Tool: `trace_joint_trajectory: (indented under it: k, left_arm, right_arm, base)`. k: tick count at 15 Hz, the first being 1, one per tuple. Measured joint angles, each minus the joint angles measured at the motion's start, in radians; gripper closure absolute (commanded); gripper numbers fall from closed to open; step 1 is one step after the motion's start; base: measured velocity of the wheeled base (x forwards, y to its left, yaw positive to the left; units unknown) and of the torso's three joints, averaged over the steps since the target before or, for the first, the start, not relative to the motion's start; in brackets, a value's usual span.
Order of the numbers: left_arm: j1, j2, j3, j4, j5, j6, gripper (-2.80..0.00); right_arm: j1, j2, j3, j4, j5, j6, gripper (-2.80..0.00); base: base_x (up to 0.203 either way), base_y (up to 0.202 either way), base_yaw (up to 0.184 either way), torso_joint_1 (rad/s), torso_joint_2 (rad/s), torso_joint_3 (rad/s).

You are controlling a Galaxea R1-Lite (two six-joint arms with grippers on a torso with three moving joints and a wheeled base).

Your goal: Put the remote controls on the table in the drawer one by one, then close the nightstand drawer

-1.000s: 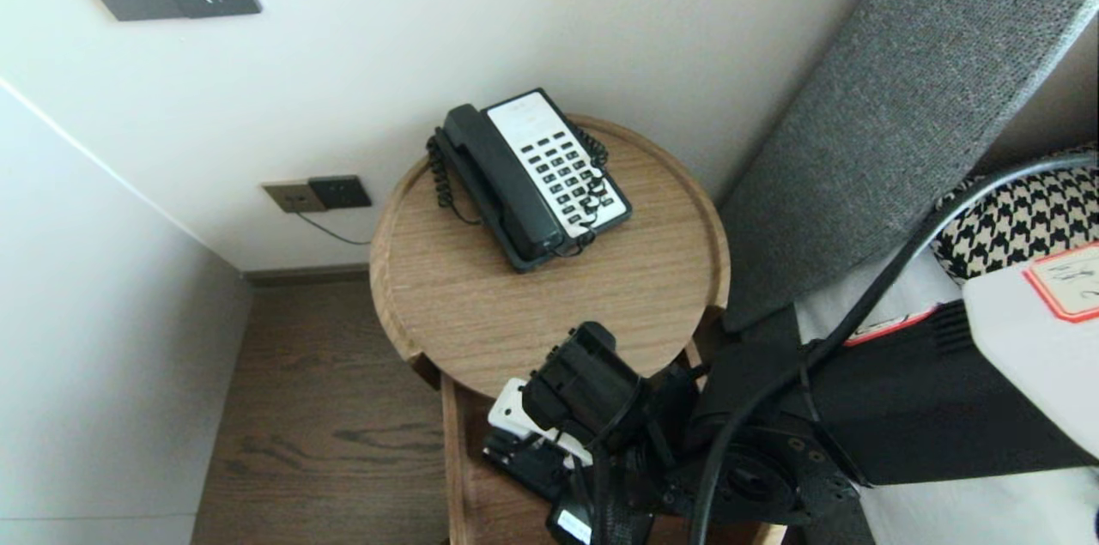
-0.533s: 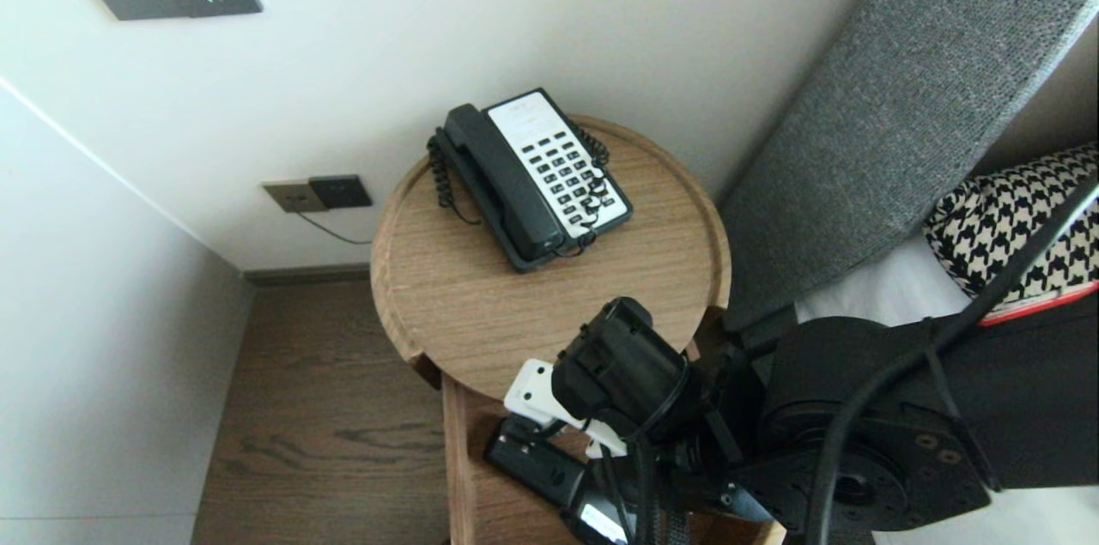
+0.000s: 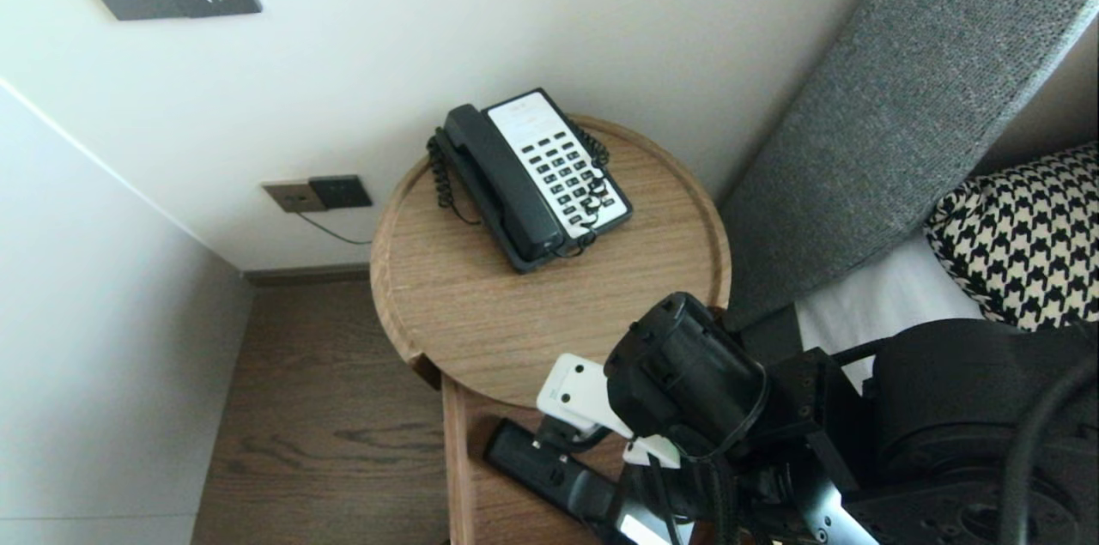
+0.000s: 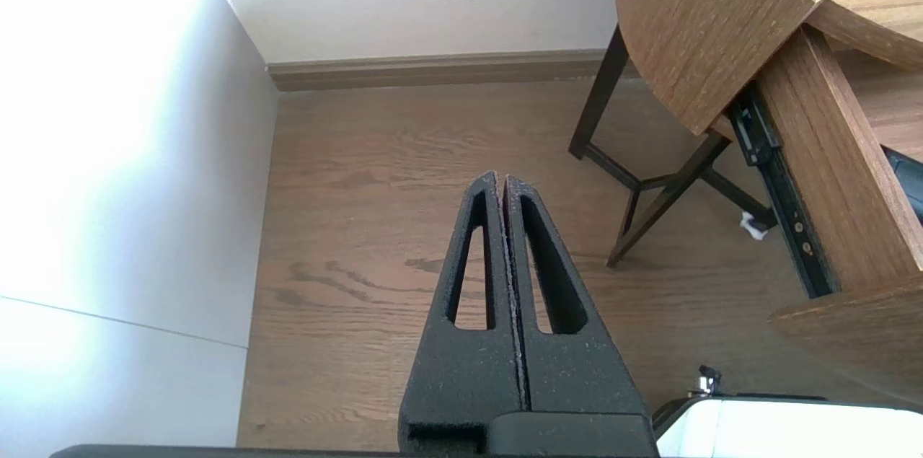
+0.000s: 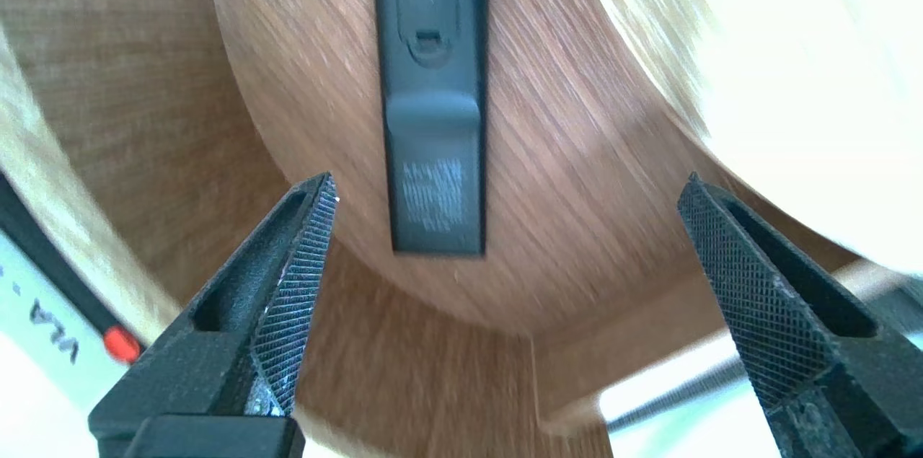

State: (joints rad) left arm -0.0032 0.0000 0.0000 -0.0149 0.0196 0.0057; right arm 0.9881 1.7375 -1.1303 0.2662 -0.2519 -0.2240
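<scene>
The right gripper [image 5: 508, 180] hangs, jaws spread wide, over the black remote [image 5: 433, 119] in the drawer [image 3: 455, 459] at 6 o'clock of the table [image 3: 481, 313]; the left gripper [image 4: 502, 180] is pinched closed.

Before me, pale wall [image 3: 515, 13], dark wood floor [image 3: 326, 408] left, round wooden side table [image 3: 481, 313], grey headboard [image 3: 901, 99] right.

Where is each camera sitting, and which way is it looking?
Head view: on the robot's head, looking down at the round table with the telephone; the right arm shows bottom right.
Left wrist view: behind the shut left tool, facing the wooden floor beside the table.
Right wrist view: behind the open right tool, looking into the drawer at a black remote.
Shared: head and right wrist views both show that remote.
</scene>
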Motion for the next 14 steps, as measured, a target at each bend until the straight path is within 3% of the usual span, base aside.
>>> trace_joint_trajectory:
  k: [11,12,14]
  left_arm:
    - [0.000,0.000,0.000,0.000,0.000,0.000,0.00]
    - [0.000,0.000,0.000,0.000,0.000,0.000,0.00]
    - [0.000,0.000,0.000,0.000,0.000,0.000,0.00]
  right_arm:
    - [-0.024,-0.194,0.020,0.151,-0.003,0.032,-2.80]
    - [-0.035,-0.214,0.027,0.160,-0.003,0.031,0.00]
    - [-0.067,-0.250,0.033,0.167,-0.003,0.031,0.00]
  base:
    - [0.000,0.000,0.000,0.000,0.00,0.000]
    - [0.000,0.000,0.000,0.000,0.00,0.000]
    - [0.000,0.000,0.000,0.000,0.00,0.000]
